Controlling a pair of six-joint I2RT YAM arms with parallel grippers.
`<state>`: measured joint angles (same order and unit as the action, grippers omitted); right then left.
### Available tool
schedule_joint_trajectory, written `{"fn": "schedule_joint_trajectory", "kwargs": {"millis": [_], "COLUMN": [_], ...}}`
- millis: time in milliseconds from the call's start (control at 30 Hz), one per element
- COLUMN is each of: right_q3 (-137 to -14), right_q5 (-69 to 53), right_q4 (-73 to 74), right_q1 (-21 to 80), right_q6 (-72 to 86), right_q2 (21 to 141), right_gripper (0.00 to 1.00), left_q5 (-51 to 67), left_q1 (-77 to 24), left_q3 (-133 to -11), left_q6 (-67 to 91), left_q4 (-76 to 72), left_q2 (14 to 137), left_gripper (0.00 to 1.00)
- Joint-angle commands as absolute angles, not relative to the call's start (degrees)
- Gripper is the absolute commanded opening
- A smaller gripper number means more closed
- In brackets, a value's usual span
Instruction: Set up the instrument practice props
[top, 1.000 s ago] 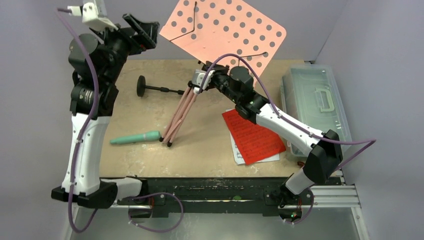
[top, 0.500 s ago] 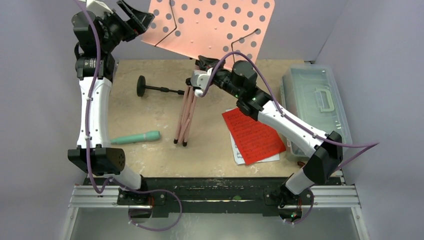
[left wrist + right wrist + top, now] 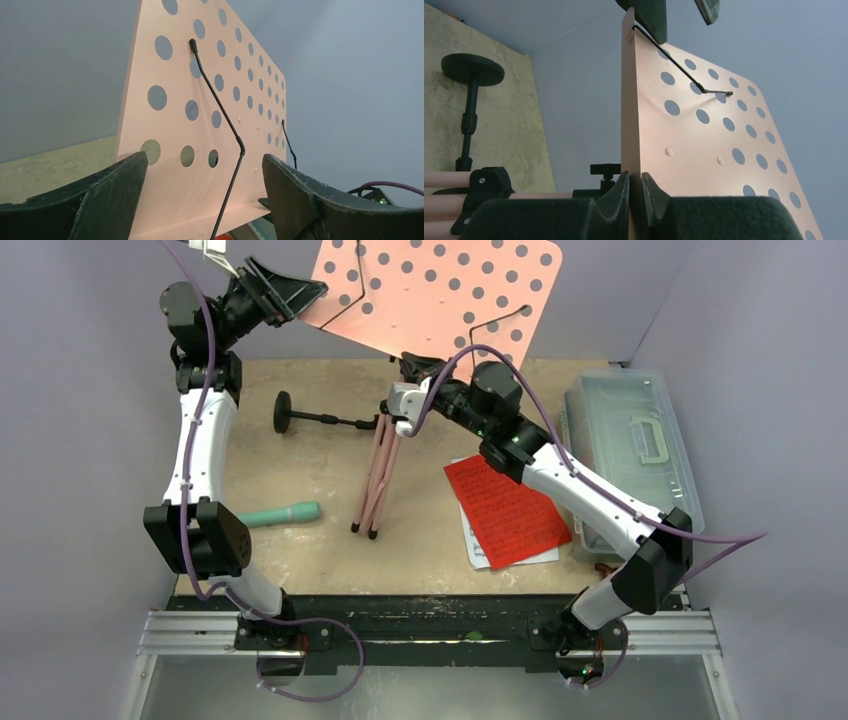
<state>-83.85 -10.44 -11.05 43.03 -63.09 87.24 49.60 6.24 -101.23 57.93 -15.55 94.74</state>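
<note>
The right gripper is clamped on the bottom edge of the pink perforated music stand, one dark padded finger on each face of the thin desk plate. Seen from above, the right arm reaches in from the right to the point where the plate meets its post. The plate is held high at the back of the table, nearly upright, with two thin black wire page holders lying across its dotted face.

The left gripper sits at the plate's lower left corner with its fingers spread wide. From its own camera they grip nothing. Whether a fingertip touches the plate's edge cannot be told.

Below the plate, the stand's pink tripod legs are folded together in a tight bundle, with their black feet down near the table's middle.

A small black round-base stand lies on its side just left of the legs. A teal recorder-like tube lies flat nearer the left arm. Red and white sheet-music pages lie to the right of the legs. A clear plastic lidded box sits at the right edge.
</note>
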Motion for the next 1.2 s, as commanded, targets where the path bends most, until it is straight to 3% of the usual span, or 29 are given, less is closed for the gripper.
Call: {"fn": "schedule_joint_trajectory", "kwargs": {"millis": [0,167,333,400,600,733,833,967,1067,1167], "right_q3": [-87.2,-86.7,-85.7,-85.8,-84.7,-80.8,-81.5,-86.6,-94.0,-100.6], "right_q5": [-12.5,-12.7,-12.6,-12.3,-5.6,5.8,11.3,5.5,0.4,-2.7], "right_q4": [-32.9,-33.1,-33.6,-33.0,-28.9,-28.9,-21.1,-5.4,6.6,15.8], "right_q1": [43.3,43.3,43.3,43.3,43.2,43.2,42.7,39.9,36.6,33.9], "right_q6": [-67.8,-67.7,-67.5,-67.0,-54.3,-41.1,-34.2,-28.1,-21.6,-15.1], "right_q2": [79.3,79.0,78.6,78.7,79.2,83.2,88.5,96.2,102.1,107.7], "right_gripper": [0.00,0.00,0.00,0.00,0.00,0.02,0.25,0.68,0.81,0.85], "left_q5": [48.4,41.5,38.1,38.5,41.0,41.4,40.2,36.7,34.5,34.6], "left_q1": [6.5,6.5,7.3,7.5,7.5,7.0,5.3,2.2,0.7,0.5], "left_q3": [-102.4,-112.4,-118.5,-118.2,-101.1,-92.6,-87.2,-81.4,-78.6,-77.8], "left_q6": [51.4,37.2,37.7,39.6,44.2,42.8,40.7,34.7,31.6,29.8], "left_q4": [-12.9,6.8,14.7,16.0,3.9,3.0,3.0,5.3,7.5,8.8], "left_q2": [93.1,93.7,97.8,99.9,95.5,94.4,94.2,94.5,95.4,95.5], "left_gripper": [0.85,0.89,0.93,0.90,0.87,0.87,0.87,0.87,0.87,0.87]}}
